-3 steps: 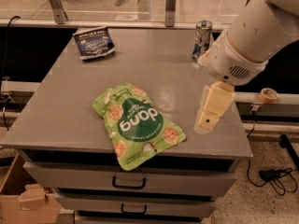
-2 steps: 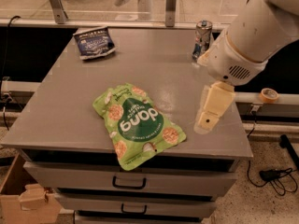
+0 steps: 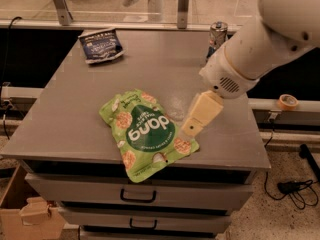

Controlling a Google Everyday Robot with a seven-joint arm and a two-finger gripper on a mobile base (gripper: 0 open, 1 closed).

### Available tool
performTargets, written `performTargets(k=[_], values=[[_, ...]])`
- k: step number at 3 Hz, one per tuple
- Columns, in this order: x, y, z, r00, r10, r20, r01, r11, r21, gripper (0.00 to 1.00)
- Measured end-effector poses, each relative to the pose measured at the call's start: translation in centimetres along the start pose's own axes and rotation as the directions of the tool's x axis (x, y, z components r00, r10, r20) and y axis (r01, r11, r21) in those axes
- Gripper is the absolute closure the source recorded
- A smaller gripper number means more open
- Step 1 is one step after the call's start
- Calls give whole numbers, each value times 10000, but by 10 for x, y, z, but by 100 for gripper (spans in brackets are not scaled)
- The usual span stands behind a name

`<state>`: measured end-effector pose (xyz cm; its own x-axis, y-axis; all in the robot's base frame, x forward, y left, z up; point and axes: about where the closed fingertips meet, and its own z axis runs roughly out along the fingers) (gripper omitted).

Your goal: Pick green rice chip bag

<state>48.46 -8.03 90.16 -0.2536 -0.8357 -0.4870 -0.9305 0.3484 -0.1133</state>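
Note:
The green rice chip bag (image 3: pixel 145 132) lies flat on the grey table top (image 3: pixel 70 114) near the front edge. It is light green with a dark green logo, white "dong" lettering and pictured rice cakes. One bottom corner sticks out a little over the front edge. My gripper (image 3: pixel 194 126), tan and pointing down to the left, hangs just right of the bag's right edge, low over the table. It holds nothing.
A dark blue snack bag (image 3: pixel 101 45) lies at the table's back left. A metal can (image 3: pixel 218 34) stands at the back right, behind my arm. A tape roll (image 3: pixel 287 102) sits on a rail to the right. Drawers (image 3: pixel 137 196) are under the table; a cardboard box (image 3: pixel 30 215) stands lower left.
My gripper has moved left, from the table's right side to the right edge of the green bag. The bag has not moved.

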Motion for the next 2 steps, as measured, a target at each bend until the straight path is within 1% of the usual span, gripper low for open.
performTargets(k=[1,2], values=[[-25,-9,32,9914,1026,818,-1016,9947,-168,0],[-54,-9,66,9765,1769,1230,-1702,9834,-633,0]])
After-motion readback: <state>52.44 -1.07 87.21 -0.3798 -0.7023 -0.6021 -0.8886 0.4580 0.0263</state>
